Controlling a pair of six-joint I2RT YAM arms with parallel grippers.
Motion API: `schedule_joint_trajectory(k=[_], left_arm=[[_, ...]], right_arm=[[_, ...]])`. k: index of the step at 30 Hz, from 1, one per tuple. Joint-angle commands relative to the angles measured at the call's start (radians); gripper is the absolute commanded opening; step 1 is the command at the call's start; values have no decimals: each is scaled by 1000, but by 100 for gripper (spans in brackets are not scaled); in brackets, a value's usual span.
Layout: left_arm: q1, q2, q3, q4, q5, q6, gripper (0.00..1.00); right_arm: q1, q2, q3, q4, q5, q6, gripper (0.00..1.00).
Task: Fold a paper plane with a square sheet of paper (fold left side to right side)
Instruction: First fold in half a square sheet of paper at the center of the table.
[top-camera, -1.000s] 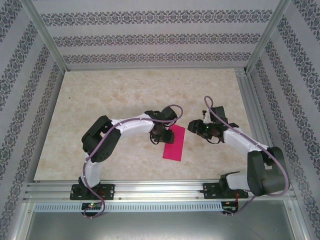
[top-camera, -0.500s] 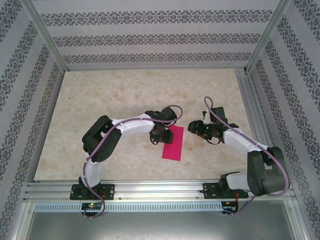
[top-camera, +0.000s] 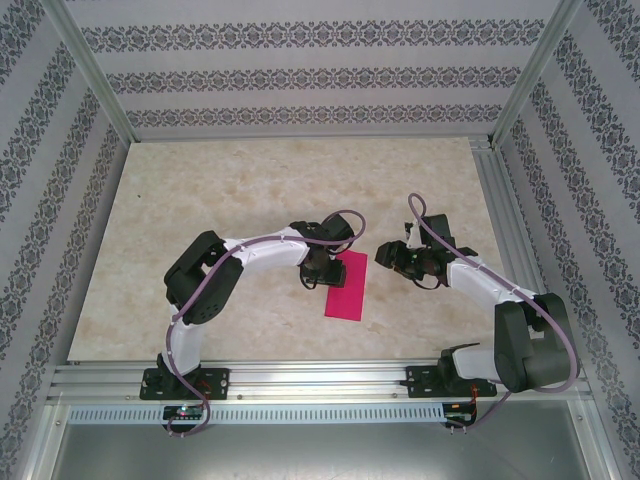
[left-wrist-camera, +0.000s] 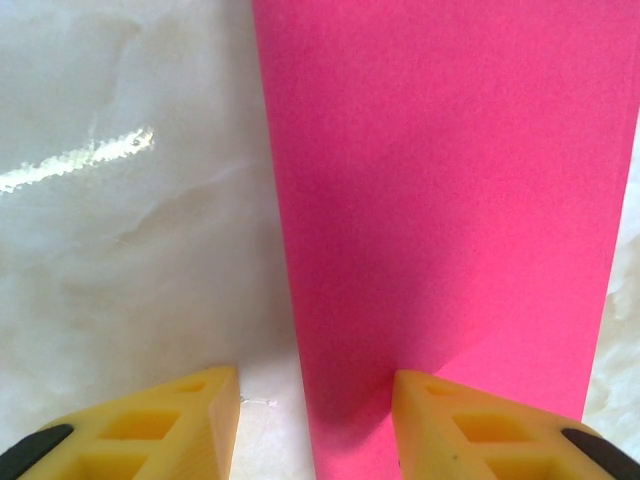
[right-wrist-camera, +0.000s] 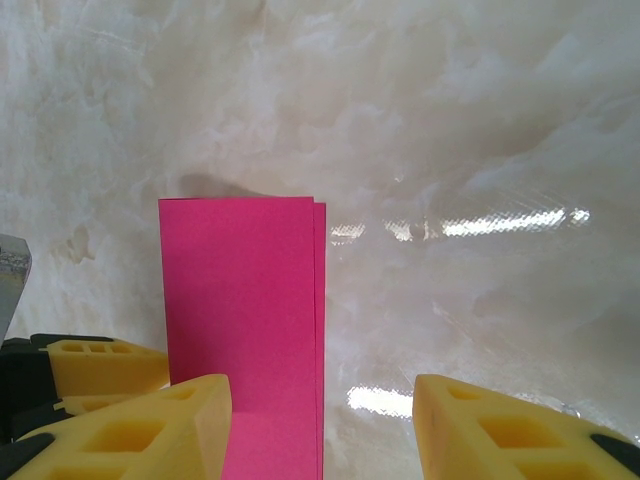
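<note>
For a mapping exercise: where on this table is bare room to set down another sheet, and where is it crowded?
Free: far half of the table, beyond both arms to the back wall, and the strip left of the left arm. Crowded: the middle, where the left gripper and right gripper flank the sheet of paper.

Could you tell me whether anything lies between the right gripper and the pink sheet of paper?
Nothing visible does. The sheet of paper lies flat on the table, directly ahead of the open right gripper; the left gripper stands over its opposite side.
</note>
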Motion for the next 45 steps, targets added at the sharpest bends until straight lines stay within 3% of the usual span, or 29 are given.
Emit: schedule_joint_trajectory(k=[1,21,30,45], left_arm=[[-14,24,19,-9,4,2,45],[-29,36,42,-23,7,38,49],[-28,35,48,-37,-30,12,43],[-28,38,54,-50,-23,38,43]], right_arm=[[-5,1,-17,13,-19,-20,51],[-6,6,-20,19,-25,-17,51],[-5,7,-17,20,-27,-16,51],[-5,14,-14,21,-36,-16,52]])
